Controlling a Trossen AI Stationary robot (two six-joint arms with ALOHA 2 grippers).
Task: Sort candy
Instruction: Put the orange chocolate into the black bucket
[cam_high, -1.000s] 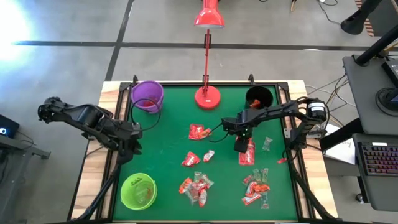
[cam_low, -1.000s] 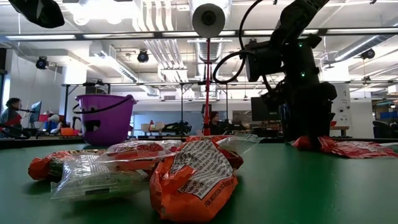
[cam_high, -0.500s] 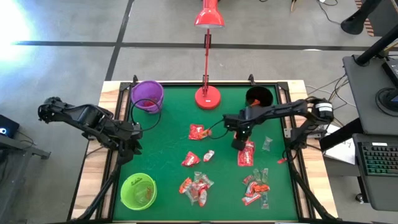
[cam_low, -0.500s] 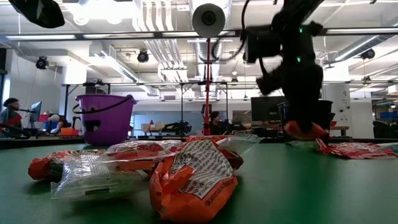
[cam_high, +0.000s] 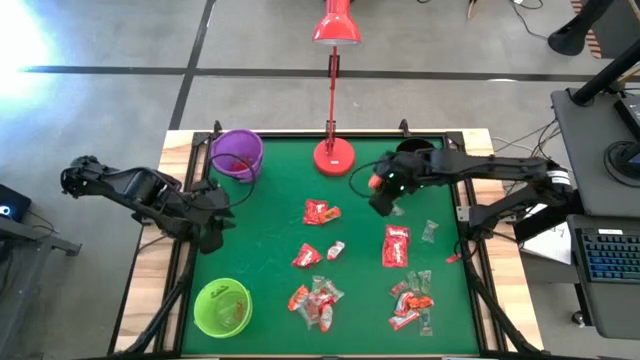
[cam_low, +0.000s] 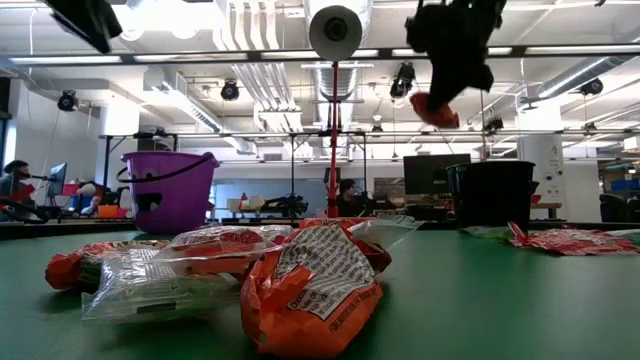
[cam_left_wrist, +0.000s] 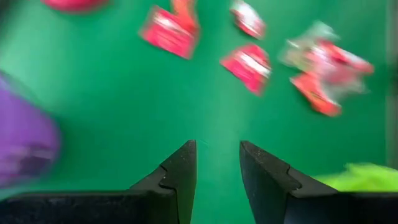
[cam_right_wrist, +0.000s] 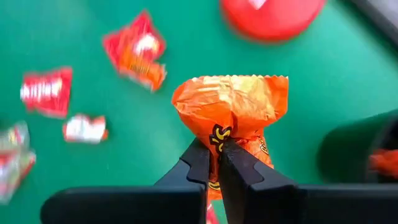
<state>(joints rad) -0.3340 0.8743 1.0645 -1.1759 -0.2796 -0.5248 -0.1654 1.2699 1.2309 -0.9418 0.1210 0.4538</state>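
Observation:
Small wrapped candies lie scattered on the green table: a red packet (cam_high: 396, 245), two loose heaps (cam_high: 315, 300) (cam_high: 412, 300), and single pieces (cam_high: 318, 212) (cam_high: 306, 256). My right gripper (cam_high: 377, 188) hovers over the far middle of the table, between the red lamp base (cam_high: 334, 155) and the black cup (cam_high: 416, 156), shut on an orange-wrapped candy (cam_right_wrist: 230, 106). My left gripper (cam_high: 214, 233) waits open above the table's left edge, with nothing between its fingers (cam_left_wrist: 214, 165). A close heap of candy (cam_low: 300, 275) fills the low view. My right gripper (cam_right_wrist: 216, 152) pinches the orange candy at the gathered middle of its wrapper (cam_right_wrist: 217, 135) between the two fingers (cam_right_wrist: 198, 162). The fingers come from above, pointing down. The candy (cam_low: 437, 108) is lifted clear of the table, its crimped edge fanned out beyond the fingertips.
A purple bucket (cam_high: 237, 153) stands at the far left corner and a green bucket (cam_high: 222, 306) with clear wrappers inside at the near left. The lamp's pole rises behind its base. Bare green cloth lies between the left gripper and the candies.
My right gripper, shut on the orange candy, has risen from beside the red packet and moved toward the far edge and slightly left; the candy has gone from table level to well above it. The red packet stays on the cloth. My left gripper has shifted a little toward the right.

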